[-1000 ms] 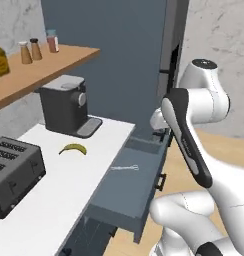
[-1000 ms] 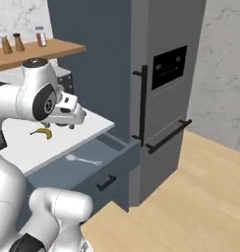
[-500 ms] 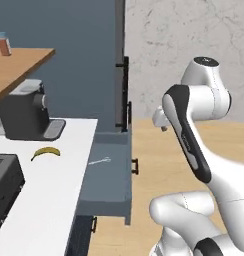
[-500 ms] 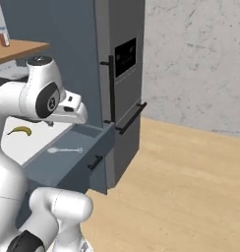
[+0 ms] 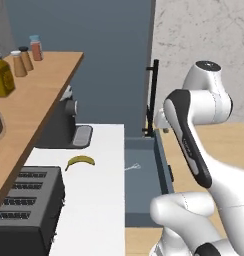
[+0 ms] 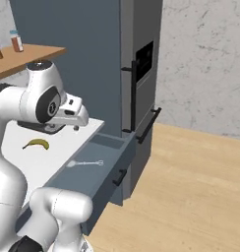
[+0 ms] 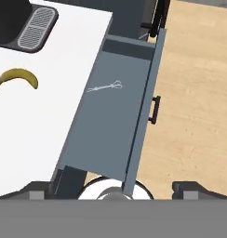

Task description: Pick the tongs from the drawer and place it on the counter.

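Slate-blue and matte, the shallow box-shaped drawer (image 7: pixel 110 121) stands pulled out from the dark cabinet run, its flat front panel carrying a short black bar handle. On its smooth floor lie the thin silver metal tongs (image 7: pixel 104 87), a slim wire-like utensil with small scissor loops at one end and a rounded head at the other; they rest flat in the half of the drawer nearer the tall cabinet, close to the wall that runs along the counter, touching nothing else. The right base view shows the same tongs (image 6: pixel 85 162) lying across the drawer (image 6: pixel 100 170) floor, and the left base view shows them as a faint pale line (image 5: pixel 132 167).

Beside the drawer spreads the broad, glossy white countertop (image 7: pixel 36 125). A curved yellow banana (image 7: pixel 18 78) lies on it, well apart from the drawer. Farther from the drawer sits a black coffee machine with a ribbed grey drip tray (image 7: pixel 37 27). A boxy dark toaster (image 5: pixel 25 207) with slotted top stands on the counter too, beyond the banana from the coffee machine.

The two-finger gripper (image 7: pixel 113 187) hangs high above the drawer's outer end, its dark fingertips (image 7: pixel 39 187) spread wide apart and holding nothing.
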### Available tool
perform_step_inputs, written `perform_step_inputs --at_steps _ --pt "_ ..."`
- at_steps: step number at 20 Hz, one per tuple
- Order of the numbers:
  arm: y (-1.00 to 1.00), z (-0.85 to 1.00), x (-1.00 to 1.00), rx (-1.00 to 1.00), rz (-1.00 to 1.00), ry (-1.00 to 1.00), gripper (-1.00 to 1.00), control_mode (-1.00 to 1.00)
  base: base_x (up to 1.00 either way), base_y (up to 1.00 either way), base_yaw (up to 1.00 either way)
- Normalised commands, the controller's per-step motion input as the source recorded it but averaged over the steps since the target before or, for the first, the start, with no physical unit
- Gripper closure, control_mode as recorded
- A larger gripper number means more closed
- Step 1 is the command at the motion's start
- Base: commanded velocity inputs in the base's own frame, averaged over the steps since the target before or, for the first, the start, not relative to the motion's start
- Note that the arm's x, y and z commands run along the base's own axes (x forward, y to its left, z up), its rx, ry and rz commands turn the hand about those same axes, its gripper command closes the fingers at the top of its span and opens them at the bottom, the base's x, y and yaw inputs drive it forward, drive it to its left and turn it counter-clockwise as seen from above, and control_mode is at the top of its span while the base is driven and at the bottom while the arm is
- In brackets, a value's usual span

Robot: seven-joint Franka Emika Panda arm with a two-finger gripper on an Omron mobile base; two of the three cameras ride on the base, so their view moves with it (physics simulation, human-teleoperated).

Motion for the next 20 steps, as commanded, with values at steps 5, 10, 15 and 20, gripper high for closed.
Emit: perform_step_inputs --at_steps 5,10,15,20 --pt "-0.08 -0.42 -0.06 0.01 0.01 0.11 -1.00 -1.00 0.00 -0.01 0.01" --pt "-0.60 -0.99 0.52 0.00 0.00 0.18 -1.00 -1.00 0.00 0.00 0.00" --pt "-0.57 -1.00 0.92 0.00 0.00 0.17 -1.00 -1.00 0.00 0.00 0.00" --pt "-0.03 -1.00 0.81 0.00 0.00 0.17 -1.00 -1.00 0.00 0.00 0.00"
